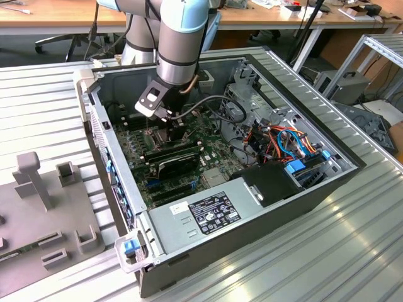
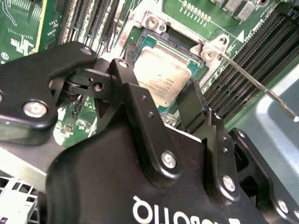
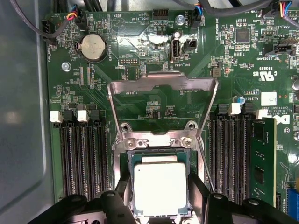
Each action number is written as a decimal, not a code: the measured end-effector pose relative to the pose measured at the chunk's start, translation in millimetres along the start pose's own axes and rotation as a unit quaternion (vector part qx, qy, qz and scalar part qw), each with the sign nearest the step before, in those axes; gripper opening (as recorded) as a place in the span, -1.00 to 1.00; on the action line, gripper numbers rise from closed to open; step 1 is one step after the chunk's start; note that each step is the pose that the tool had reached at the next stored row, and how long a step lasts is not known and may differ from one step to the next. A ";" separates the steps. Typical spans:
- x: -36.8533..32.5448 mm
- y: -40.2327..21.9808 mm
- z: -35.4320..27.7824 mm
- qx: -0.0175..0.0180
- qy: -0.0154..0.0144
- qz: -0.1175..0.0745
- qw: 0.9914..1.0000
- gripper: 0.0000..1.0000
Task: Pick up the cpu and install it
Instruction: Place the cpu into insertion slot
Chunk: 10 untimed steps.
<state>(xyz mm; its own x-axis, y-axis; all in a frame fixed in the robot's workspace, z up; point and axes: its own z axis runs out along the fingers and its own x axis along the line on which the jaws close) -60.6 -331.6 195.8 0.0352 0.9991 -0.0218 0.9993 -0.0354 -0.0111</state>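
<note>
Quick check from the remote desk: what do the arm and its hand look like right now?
The arm is silver-grey tubing with light-blue joint caps. A black cable loops off its wrist. The hand is matte black, built from bolted linkage plates with silver screws, and its body carries white lettering.

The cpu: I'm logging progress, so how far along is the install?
The cpu already lies in its socket, with the hinged frame flipped open behind it. The gripper straddles the chip, its fingers on either side. The frame is not yet closed.
</note>
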 end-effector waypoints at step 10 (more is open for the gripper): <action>-0.2 -0.1 -7.0 0.000 0.000 0.000 1.000 0.24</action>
<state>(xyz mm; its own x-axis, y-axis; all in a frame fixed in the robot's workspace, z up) -60.6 -331.7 202.8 0.0356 0.9991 -0.0222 0.9993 -0.0358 -0.0102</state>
